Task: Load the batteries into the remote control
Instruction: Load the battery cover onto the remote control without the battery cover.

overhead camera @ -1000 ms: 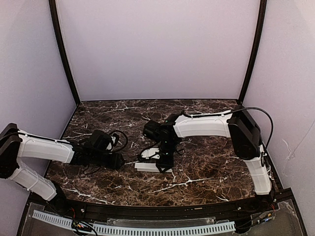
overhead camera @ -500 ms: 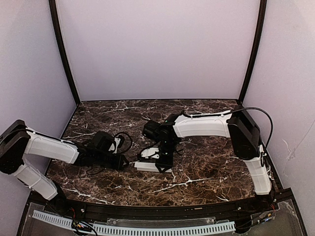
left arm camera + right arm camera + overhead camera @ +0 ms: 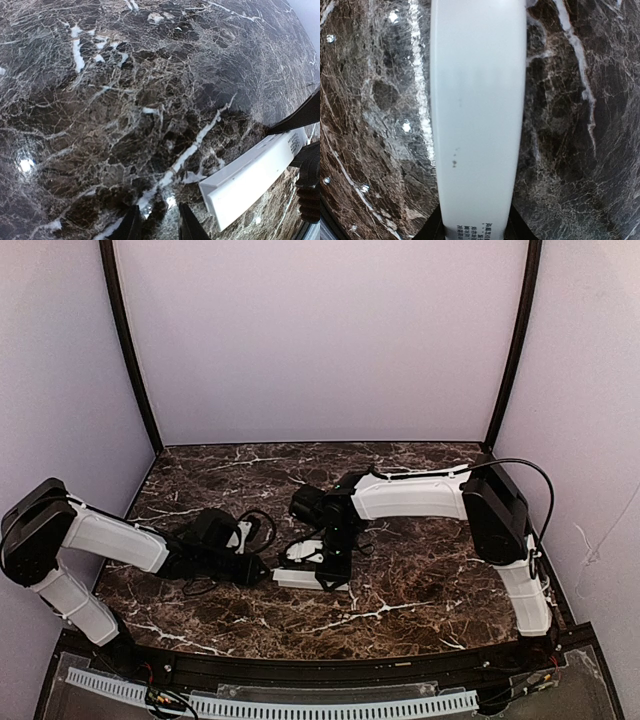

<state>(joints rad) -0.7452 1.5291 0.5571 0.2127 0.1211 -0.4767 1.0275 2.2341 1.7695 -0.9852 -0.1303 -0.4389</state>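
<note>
The remote control (image 3: 298, 579) is a slim white bar lying on the marble table. My right gripper (image 3: 336, 573) is shut on its right part. In the right wrist view the remote (image 3: 477, 125) runs up the frame between my fingers (image 3: 433, 229), printed text near the grip. My left gripper (image 3: 262, 572) is low on the table just left of the remote's left end. In the left wrist view its fingers (image 3: 133, 225) stand a little apart with nothing between them, and the remote's end (image 3: 252, 177) lies to their right. No batteries show. The dark grey section is hidden.
A small white piece (image 3: 306, 552) just behind the remote is part of the right wrist. Black cables loop at the left wrist (image 3: 255, 525). The dark marble table (image 3: 420, 590) is enclosed by pale walls and black corner posts (image 3: 130, 350).
My left arm has reached to the right, bringing its gripper close to the remote's left end. The right gripper and the remote have stayed put.
</note>
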